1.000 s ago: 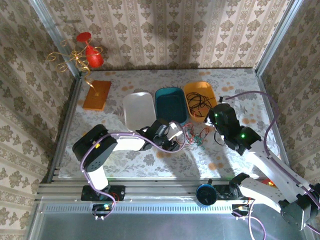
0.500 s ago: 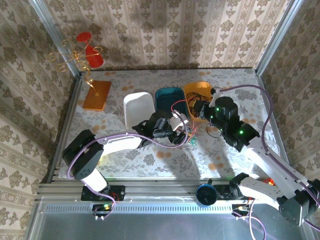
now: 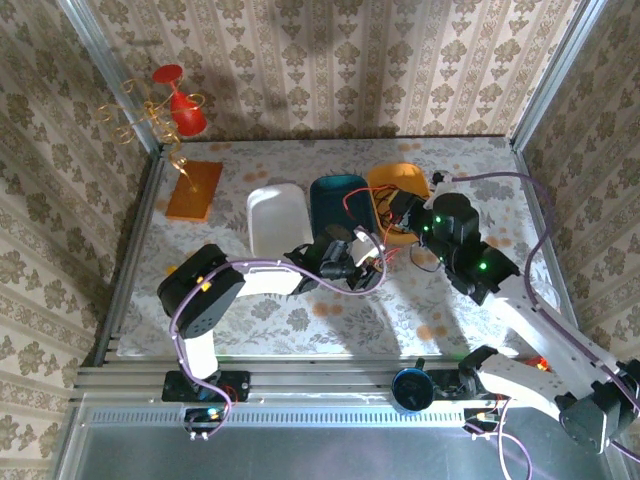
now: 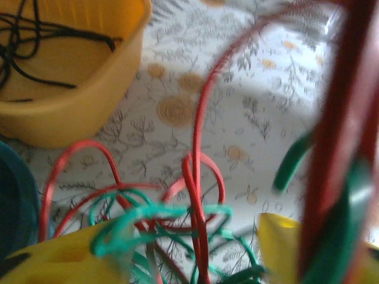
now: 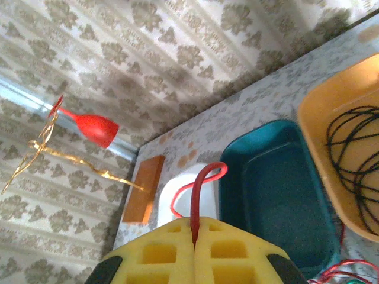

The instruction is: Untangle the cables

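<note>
The cables are a tangle of red and green wires (image 3: 384,259) lying on the table in front of the trays. My left gripper (image 3: 370,254) is down at this tangle. In the left wrist view its yellow fingers (image 4: 56,257) stand apart, with red and green loops (image 4: 198,216) between them and the table showing through. My right gripper (image 3: 399,212) hovers over the yellow tray's near edge, shut on a red cable (image 5: 202,177). That cable arcs up over the teal tray (image 3: 340,205). More black cables (image 5: 354,148) lie coiled in the yellow tray (image 3: 398,180).
A white tray (image 3: 277,218) sits left of the teal one. An orange block (image 3: 193,190) lies at the far left, with a red and gold ornament (image 3: 180,105) rising from it. Walls close the table in on three sides.
My right gripper has risen and moved back and left, drawing the red cable out of the tangle and over the trays. My left gripper has stayed at the tangle while its arm shifted.
</note>
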### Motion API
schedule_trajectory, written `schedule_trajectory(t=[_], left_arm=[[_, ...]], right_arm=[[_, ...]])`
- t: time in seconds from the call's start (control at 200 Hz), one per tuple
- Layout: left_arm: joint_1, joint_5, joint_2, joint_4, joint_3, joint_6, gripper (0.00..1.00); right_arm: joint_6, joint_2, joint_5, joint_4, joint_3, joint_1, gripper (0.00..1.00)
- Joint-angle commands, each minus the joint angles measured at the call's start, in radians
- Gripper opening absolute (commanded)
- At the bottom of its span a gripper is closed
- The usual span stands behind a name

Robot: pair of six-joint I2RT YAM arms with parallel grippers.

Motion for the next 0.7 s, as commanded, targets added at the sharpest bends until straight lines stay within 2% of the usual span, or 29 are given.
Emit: schedule_trajectory(t=[0.0,0.155,0.27,0.485,0.695], left_arm=[[0.011,0.006,0.000,0.041,-0.024,-0.008,0.36],[0.019,0.006,-0.010,0.043,-0.043,-0.008,0.11],[0.026,0.006,-0.031,0.025,-0.064,0.000,0.00],[0.050,0.018,-0.121,-0.060,-0.146,0.035,0.00],[0.066,0.031,-0.209,-0.134,-0.222,0.031,0.20]], right_arm=[[-0.004,-0.066,0.183,-0.088,0.062,0.005,0.00],[0.086,-0.120,0.402,-0.264,0.080,0.004,0.00],[0.114,-0.149,0.506,-0.326,0.072,0.003,0.00],[0.047,-0.185,0.624,-0.357,0.086,-0.013,0.00],[-0.026,-0.143,0.550,-0.345,0.094,-0.028,0.00]])
